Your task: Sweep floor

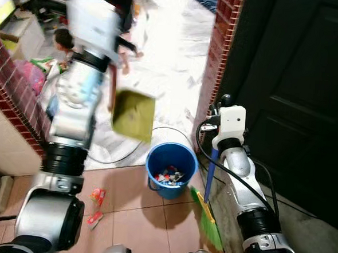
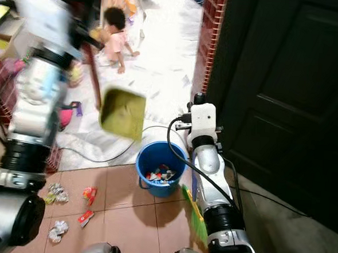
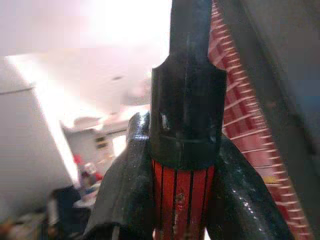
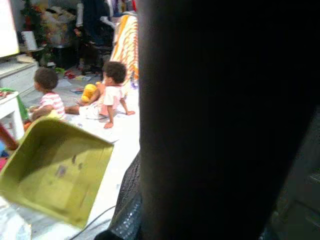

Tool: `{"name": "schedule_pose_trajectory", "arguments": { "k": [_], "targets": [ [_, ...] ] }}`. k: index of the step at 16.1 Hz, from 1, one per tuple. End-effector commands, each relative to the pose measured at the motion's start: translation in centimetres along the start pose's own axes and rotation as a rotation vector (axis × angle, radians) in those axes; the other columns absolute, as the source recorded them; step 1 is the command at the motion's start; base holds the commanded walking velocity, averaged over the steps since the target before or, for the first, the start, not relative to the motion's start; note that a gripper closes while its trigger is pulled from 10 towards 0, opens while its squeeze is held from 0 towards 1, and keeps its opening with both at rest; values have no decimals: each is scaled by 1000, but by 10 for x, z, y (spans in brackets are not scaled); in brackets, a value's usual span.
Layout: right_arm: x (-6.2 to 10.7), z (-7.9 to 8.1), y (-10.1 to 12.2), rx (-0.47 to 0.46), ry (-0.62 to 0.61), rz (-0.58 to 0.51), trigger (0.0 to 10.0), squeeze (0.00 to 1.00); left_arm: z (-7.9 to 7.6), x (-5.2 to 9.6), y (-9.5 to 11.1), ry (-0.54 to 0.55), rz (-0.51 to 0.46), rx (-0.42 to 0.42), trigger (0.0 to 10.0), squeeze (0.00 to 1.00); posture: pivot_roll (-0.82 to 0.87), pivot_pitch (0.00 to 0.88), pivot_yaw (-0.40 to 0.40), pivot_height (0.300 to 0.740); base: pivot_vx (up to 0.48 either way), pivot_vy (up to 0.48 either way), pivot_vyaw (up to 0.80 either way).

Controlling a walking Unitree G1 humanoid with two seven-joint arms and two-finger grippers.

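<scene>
Dustpan hanging tilted over bucket, left end effector clamping its handle; I'm fearing spillage; right end effector's state unclear

Left arm raised high, right arm low and bent at the robot's side.

The left arm reaches up and forward, blurred, its silver segments stacked nearly in line; in the left wrist view the left gripper has its black fingers closed around a red, black-tipped handle. The right arm is bent, forearm pointing up and forward, wrist block topmost, with the right gripper at a blue pole; its fingers cannot be made out.
</scene>
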State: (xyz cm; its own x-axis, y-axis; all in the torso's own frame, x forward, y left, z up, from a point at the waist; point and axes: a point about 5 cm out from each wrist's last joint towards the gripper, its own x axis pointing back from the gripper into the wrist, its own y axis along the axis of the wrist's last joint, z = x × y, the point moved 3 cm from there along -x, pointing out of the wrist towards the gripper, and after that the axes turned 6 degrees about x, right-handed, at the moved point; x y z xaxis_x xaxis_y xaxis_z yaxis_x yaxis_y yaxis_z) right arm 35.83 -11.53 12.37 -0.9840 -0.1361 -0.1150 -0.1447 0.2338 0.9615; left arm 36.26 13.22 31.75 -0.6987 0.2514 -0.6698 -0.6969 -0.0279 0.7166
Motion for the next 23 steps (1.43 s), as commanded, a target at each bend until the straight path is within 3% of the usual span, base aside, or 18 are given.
{"name": "schedule_pose_trajectory", "arguments": {
  "k": [1, 2, 3, 6, 8, 9, 10, 11, 12, 15, 18, 23],
  "targets": [
    [-1, 6, 4, -2, 25, -20, 10000, 0, 7, -1, 8, 43, -25, -29, 10000, 0, -26, 0, 21, 740, 0, 0, 0],
    [0, 8, 2, -4, 33, -14, 10000, 0, 10, 5, 1, 63, 8, -45, 10000, 0, -23, 0, 21, 740, 0, 0, 0],
    [2, 16, -3, -46, 89, 11, 10000, 0, 15, 27, -29, 101, 152, -67, 10000, 0, -23, 0, 25, 740, 0, 0, 0],
    [11, 46, -5, -117, 266, 26, 10000, 0, 11, 74, -68, 125, 326, -46, 10000, 0, -25, 0, 30, 740, 0, 0, 0],
    [16, 59, -3, -163, 351, 23, 10000, 0, 10, 100, -87, 173, 430, -27, 10000, 0, -21, 0, 29, 740, 0, 0, 0],
    [17, 61, -1, -173, 366, 16, 10000, 0, 9, 104, -90, 183, 446, -18, 10000, 0, -21, 0, 29, 740, 0, 0, 0],
    [22, 78, 19, -263, 487, -68, 10000, 0, 0, 133, -113, 244, 571, 48, 10000, 0, -12, 0, 30, 740, 0, 0, 0],
    [23, 80, 24, -282, 506, -90, 10000, 0, -1, 138, -117, 252, 595, 57, 10000, 0, -12, 0, 30, 740, 0, 0, 0],
    [24, 78, 43, -352, 516, -181, 10000, 0, -2, 151, -126, 310, 656, 106, 10000, 0, -12, 0, 30, 740, 0, 0, 0],
    [7, 58, 54, -300, 386, -222, 10000, 0, -6, 170, -140, 356, 746, 118, 10000, 0, -12, 0, 23, 740, 0, 0, 0],
    [-2, 35, 58, -214, 260, -250, 10000, 0, -13, 177, -149, 387, 804, 145, 10000, 0, -14, 0, 18, 740, 0, 0, 0],
    [-4, 21, 52, -159, 139, -227, 10000, 0, -16, 177, -150, 429, 803, 167, 10000, 0, -15, 0, 28, 740, 0, 0, 0]
  ]
}}
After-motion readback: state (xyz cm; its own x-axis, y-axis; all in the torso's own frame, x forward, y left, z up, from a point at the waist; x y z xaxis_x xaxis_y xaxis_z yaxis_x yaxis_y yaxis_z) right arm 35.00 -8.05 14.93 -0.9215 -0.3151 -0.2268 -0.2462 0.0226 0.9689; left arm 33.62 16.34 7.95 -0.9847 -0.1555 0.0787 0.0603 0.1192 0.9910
